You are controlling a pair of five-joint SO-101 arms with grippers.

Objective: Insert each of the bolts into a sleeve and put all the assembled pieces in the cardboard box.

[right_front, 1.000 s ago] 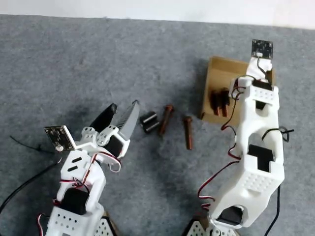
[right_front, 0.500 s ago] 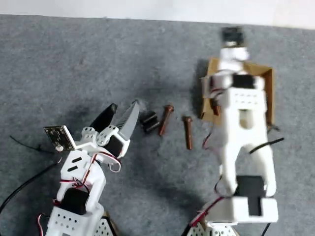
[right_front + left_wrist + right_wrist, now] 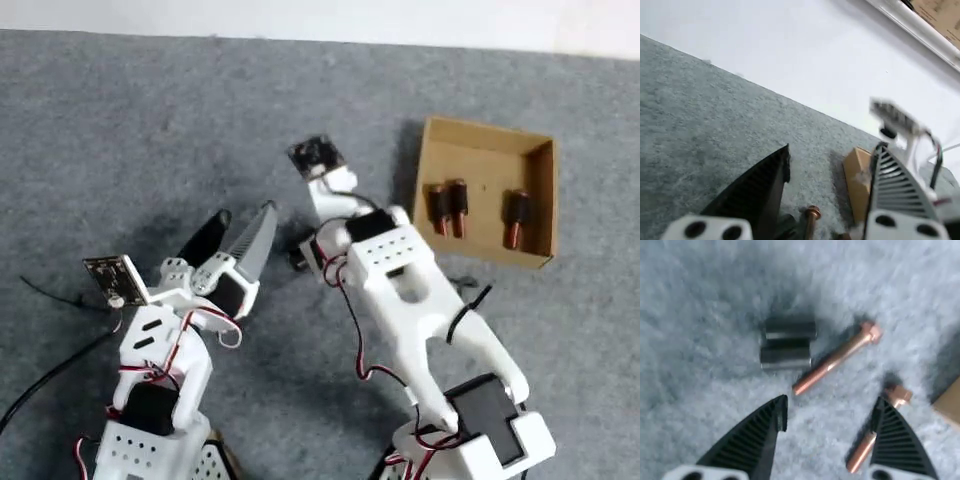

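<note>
The bolt (image 3: 836, 358) lies loose beside the sleeves (image 3: 786, 357) mid-way across the table (image 3: 100, 120), so I hang my right gripper (image 3: 831, 406) wide open above it.

Both arms are white printed shells with black servo blocks set into them. The left arm (image 3: 160, 370), at the lower left of the high view, trails looped red, black and white wires and carries a small camera board (image 3: 112, 280). The left gripper (image 3: 246, 210) has one black and one pale grey finger, both ribbed and pointed. The right arm (image 3: 420, 300), from centre to lower right, shows red wires. The right gripper (image 3: 831, 399) has black ribbed fingers on white mounts.
</note>
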